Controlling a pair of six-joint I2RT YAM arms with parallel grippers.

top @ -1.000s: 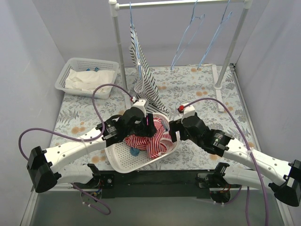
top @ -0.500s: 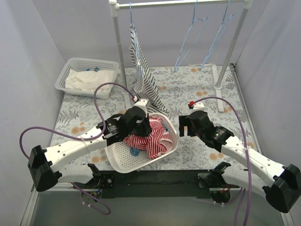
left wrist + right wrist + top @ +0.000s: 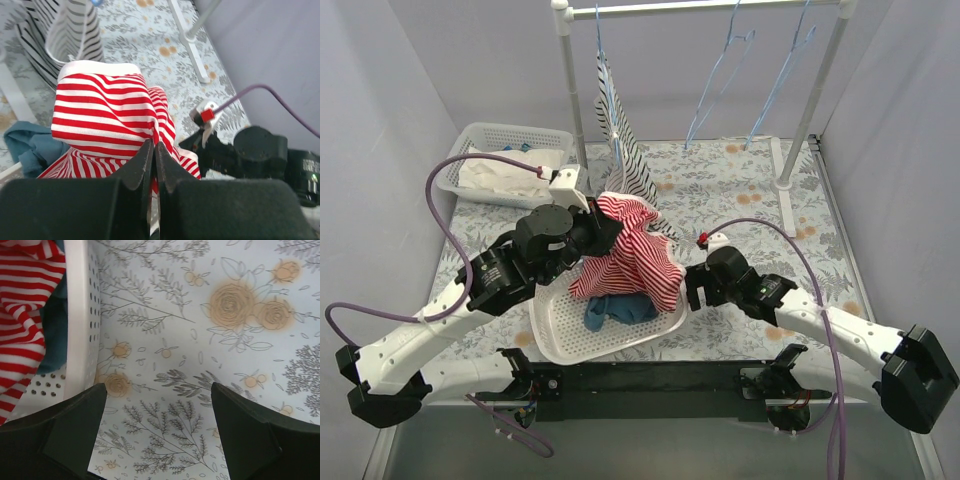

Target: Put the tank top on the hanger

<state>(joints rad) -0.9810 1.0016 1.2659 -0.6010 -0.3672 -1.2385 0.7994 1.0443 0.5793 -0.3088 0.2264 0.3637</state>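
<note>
My left gripper (image 3: pixel 603 228) is shut on the red-and-white striped tank top (image 3: pixel 632 255) and holds it up above the white basket (image 3: pixel 560 335); the fabric hangs down into it. In the left wrist view the tank top (image 3: pixel 102 115) is pinched between the jaws of that gripper (image 3: pixel 154 150). Two thin light-blue hangers (image 3: pixel 720 75) (image 3: pixel 782 70) hang empty on the rail at the back. My right gripper (image 3: pixel 692 287) is open and empty, low over the floral tablecloth just right of the basket; in the right wrist view it (image 3: pixel 157 390) shows the basket wall (image 3: pixel 77 315) at left.
A teal-blue cloth (image 3: pixel 618 309) lies in the basket. A black-and-white striped top (image 3: pixel 625 150) hangs on a hanger at the rail's left post (image 3: pixel 572 90). A second white basket (image 3: pixel 500 140) with white cloth stands at the back left. The rail's right post (image 3: pixel 815 95) stands at the back right.
My left gripper has lifted the tank top partly out of the basket, uncovering the teal cloth. My right gripper has moved down beside the basket's right rim.
</note>
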